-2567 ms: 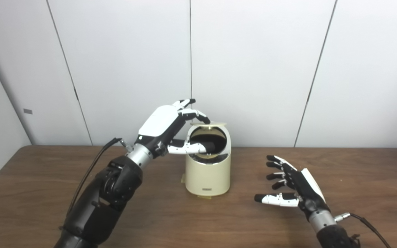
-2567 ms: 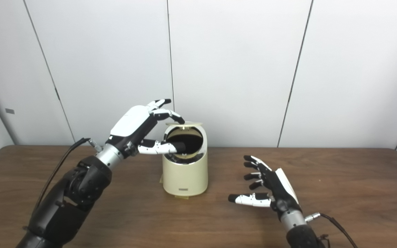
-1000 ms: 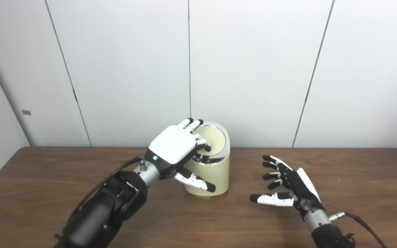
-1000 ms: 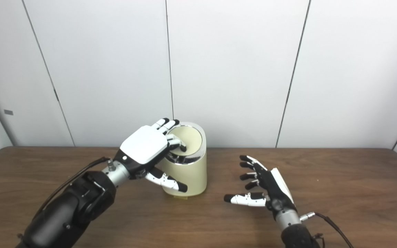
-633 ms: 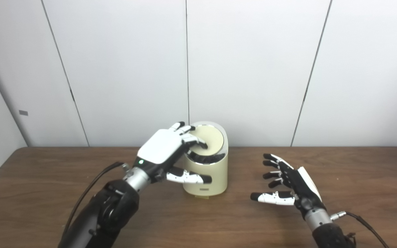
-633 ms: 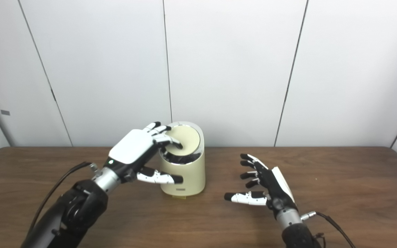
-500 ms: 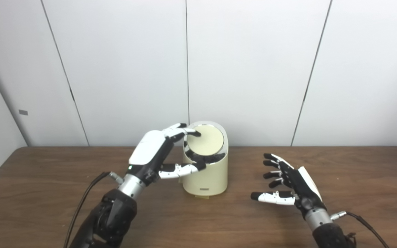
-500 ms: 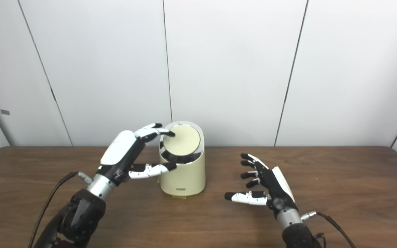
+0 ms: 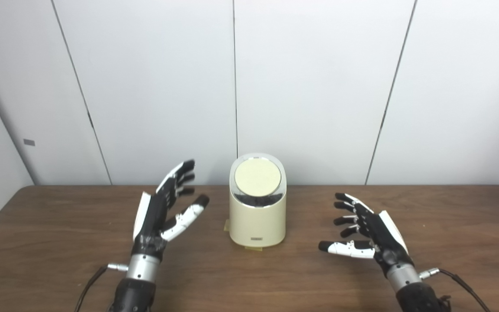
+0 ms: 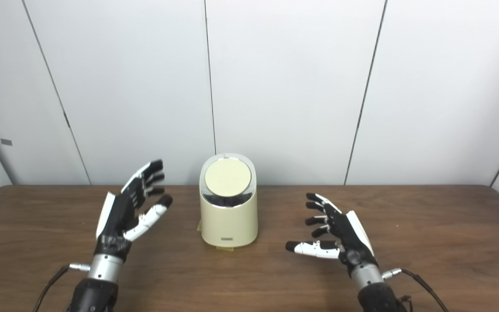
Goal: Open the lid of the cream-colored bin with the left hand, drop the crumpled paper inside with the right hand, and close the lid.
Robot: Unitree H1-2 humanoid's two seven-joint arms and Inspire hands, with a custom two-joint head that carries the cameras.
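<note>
A: While both arms are clear of the bin, how do the hands stand?

B: Left hand (image 9: 160,212): raised to the left of the bin, palm turned toward it, fingers (image 9: 180,173) spread and pointing up and away, thumb angled toward the bin. It holds nothing and touches nothing; a clear gap of bare wood lies between it and the bin wall.

A: And the other?

B: Right hand (image 9: 368,232): to the right of the bin, nearer the front edge, palm facing left. Its fingers (image 9: 345,208) are parted and slightly curled, the thumb stretched out toward the bin. It too is empty and apart from everything.

A: So what stands between them?

B: Cream-colored bin (image 9: 257,221): upright near the far side of the table, close to the white panelled wall (image 9: 319,86). A small dark label sits low on its front, and a bit of yellowish tape or pad shows under its base.

A: Its lid?

B: Lid (image 9: 257,179): a round cream disc set in a shiny rim, tilted toward us and shut flat. A dark band shows just below it.

A: Can you see the crumpled paper?

B: No. With the lid down, the inside is hidden, so I cannot tell what the bin holds.
</note>
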